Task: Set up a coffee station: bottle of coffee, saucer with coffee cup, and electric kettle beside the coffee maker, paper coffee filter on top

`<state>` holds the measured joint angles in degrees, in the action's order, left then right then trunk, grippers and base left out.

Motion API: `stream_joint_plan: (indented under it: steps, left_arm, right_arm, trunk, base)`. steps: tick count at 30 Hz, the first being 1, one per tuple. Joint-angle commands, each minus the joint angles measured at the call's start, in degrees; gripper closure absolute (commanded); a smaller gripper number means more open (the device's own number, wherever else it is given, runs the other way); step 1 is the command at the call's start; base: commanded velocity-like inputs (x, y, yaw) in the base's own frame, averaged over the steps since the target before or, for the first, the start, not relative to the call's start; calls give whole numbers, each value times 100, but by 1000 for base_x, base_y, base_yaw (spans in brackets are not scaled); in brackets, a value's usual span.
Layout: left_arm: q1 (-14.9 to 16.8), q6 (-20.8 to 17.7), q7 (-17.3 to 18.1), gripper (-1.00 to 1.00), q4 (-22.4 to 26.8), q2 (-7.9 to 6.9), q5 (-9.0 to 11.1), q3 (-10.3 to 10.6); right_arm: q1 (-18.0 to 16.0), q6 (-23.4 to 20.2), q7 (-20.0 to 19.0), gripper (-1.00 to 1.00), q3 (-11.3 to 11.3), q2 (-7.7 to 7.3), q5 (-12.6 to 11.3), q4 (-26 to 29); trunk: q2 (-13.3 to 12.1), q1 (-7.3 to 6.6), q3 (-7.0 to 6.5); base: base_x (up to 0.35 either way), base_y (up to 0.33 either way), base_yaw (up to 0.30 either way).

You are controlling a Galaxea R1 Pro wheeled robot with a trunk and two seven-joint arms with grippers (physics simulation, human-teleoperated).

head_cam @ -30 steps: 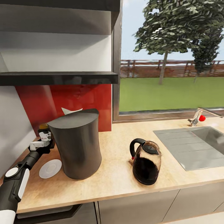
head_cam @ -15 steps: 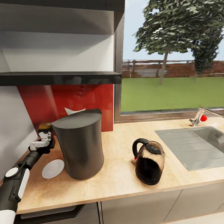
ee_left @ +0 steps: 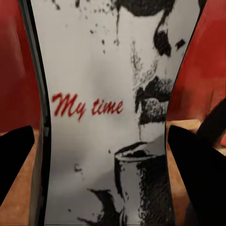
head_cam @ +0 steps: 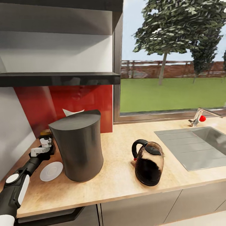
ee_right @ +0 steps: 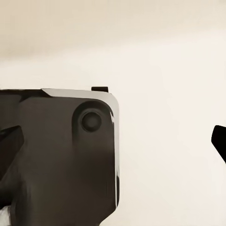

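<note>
In the head view, the coffee maker (head_cam: pixel 78 146) stands upright on the countertop (head_cam: pixel 119 175), a tall dark body that hides much of what lies behind it. A white triangular tip, the paper coffee filter (head_cam: pixel 72 111), peeks over its sloped top against the red backsplash (head_cam: pixel 78 100); whether it rests on the machine or behind it cannot be told. The left gripper (head_cam: pixel 46 142) reaches in at the coffee maker's left side, its fingers around a dark bottle of coffee (head_cam: pixel 45 133) with a yellowish cap, mostly concealed by the gripper and the machine (only the top shows). The bottle stands upright. The saucer (head_cam: pixel 51 171) lies flat on the counter just beside the coffee maker's base, near the left arm. The electric kettle (head_cam: pixel 148 163) stands upright well to the right of the coffee maker, handle toward the left, with the sink (head_cam: pixel 201 147) and tap (head_cam: pixel 198 116) beyond it.

In the left wrist view, the bottle's label (ee_left: pixel 108 113) sits very close, reading "My time", its long axis upright between the two dark fingertips (ee_left: pixel 197 174), which sit wide at either side of it; contact with the glass cannot be made out.

In the right wrist view, a dark rounded panel (ee_right: pixel 61 150) sits against a pale surface. One dark fingertip (ee_right: pixel 220 141) is cut off at the edge (the jaws' spread cannot be told).
</note>
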<state>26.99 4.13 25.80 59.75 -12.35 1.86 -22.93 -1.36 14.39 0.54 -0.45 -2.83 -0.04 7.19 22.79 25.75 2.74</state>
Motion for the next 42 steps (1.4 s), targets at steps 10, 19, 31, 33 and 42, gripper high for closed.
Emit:
stream_joint_plan:
  steps: [10,19,31,33,42]
  left_arm:
    - [-134,59,-101,100,182,-83,-12,-266]
    - [-194,71,-119,100,20,-75,-35,-298]
    - [-190,73,-120,100,7,-62,-344,-315]
    - [-190,71,-120,100,9,-64,-344,-317]
    - [-192,78,-119,100,-40,-57,-344,-309]
  right_arm:
    - [-5,21,8,-100,-7,148,-11,242]
    - [-5,23,-1,-100,1,155,2,327]
    - [-5,20,6,-100,24,159,6,318]
    - [-5,20,7,-100,26,159,6,318]
    - [-5,20,16,-100,27,160,5,309]
  trunk:
    - [13,3,14]
    - [13,3,14]
    - [13,3,14]
    - [13,3,14]
    - [13,3,14]
  base:
    - [0,0,0]
    - [-110,66,0]
    - [-24,120,-102]
    - [221,172,-9]
    - [154,67,-1]
